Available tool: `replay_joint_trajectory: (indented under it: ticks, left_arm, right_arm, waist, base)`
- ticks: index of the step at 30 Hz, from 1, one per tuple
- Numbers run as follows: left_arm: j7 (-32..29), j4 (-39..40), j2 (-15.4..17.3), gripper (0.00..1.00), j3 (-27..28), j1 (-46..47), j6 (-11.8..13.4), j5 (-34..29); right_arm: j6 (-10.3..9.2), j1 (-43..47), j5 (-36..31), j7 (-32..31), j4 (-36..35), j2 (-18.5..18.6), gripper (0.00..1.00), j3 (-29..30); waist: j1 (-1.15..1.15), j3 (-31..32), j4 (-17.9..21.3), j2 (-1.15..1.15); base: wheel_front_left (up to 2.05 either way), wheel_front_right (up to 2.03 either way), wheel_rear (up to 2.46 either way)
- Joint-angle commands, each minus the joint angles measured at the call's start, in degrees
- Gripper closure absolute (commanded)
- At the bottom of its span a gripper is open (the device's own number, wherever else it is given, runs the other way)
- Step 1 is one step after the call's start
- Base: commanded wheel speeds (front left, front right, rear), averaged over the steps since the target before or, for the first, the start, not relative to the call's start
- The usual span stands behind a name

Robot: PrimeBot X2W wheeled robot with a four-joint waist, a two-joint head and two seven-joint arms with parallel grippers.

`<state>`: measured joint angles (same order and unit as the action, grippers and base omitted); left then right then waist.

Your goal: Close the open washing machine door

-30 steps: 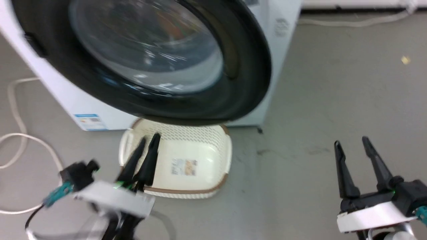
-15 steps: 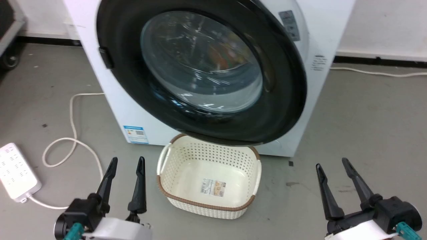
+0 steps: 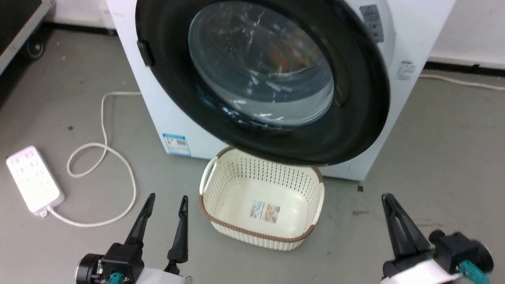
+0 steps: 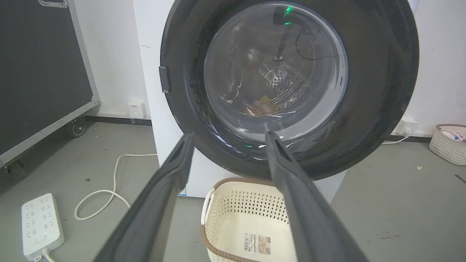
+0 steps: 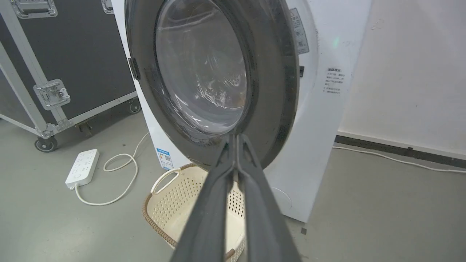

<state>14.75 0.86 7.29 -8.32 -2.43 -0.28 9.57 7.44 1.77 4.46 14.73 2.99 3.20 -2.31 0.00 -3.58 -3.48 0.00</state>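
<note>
Closing step, not yet begun: washing machine door (image 3: 355,130) open, swung out from the front of the washing machine (image 3: 158,110), above the basket (image 3: 268,173). Left gripper (image 3: 168,196) spread wide, empty; right gripper (image 3: 388,196) pinched together on nothing. Next: press the rim firmly to close the door.

Grey floor (image 3: 434,130) meets white walls (image 5: 411,72) at a dark skirting strip (image 5: 400,150). A black wheeled flight case (image 5: 72,54) stands left; a white power strip (image 3: 33,179) and its looped cable (image 3: 103,118) lie nearby.
</note>
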Motion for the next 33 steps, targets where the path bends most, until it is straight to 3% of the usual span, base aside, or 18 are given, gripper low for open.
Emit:
replay_joint_trajectory:
  ticks: [1, 13, 14, 24, 33]
  left_arm:
    - [0.2, 0.0, -0.5, 0.00, 0.3, 0.6, -0.7, -0.6]
    - [0.2, 0.1, -3.8, 0.00, 1.5, 6.6, -2.1, -0.2]
    - [0.2, 0.2, -4.2, 0.00, 1.5, 8.3, -2.3, -0.2]
    - [0.2, 2.4, -4.4, 0.00, -0.7, 12.0, -0.5, 1.7]
    - [0.2, 3.2, -4.4, 0.00, -1.1, 13.6, 0.6, 3.1]
  right_arm:
    - [0.05, -1.8, 0.0, -0.4, -0.3, 1.2, 1.00, -0.7]
    - [0.05, -20.8, 8.5, -8.1, 3.3, 18.4, 1.00, -11.8]
    - [0.05, -27.8, 12.1, -8.7, 6.9, 22.8, 1.00, -14.6]
    - [0.05, -46.1, 18.9, -9.0, 16.4, 29.8, 1.00, -15.1]
    - [0.05, -55.4, 18.0, -10.2, 24.7, 30.1, 1.00, -11.1]
  waist:
    - [0.00, -1.9, -0.8, 0.00]
    - [0.00, -13.2, -4.8, 0.00]
    - [0.00, -16.1, -5.9, 0.00]
    - [0.00, -22.6, -9.2, 0.00]
    - [0.00, -25.5, -10.2, 0.00]
  base:
    - [0.00, 0.00, 0.00]
    - [0.00, 0.00, 0.00]
    - [0.00, 0.00, 0.00]
    - [0.00, 0.00, 0.00]
    - [0.00, 0.00, 0.00]
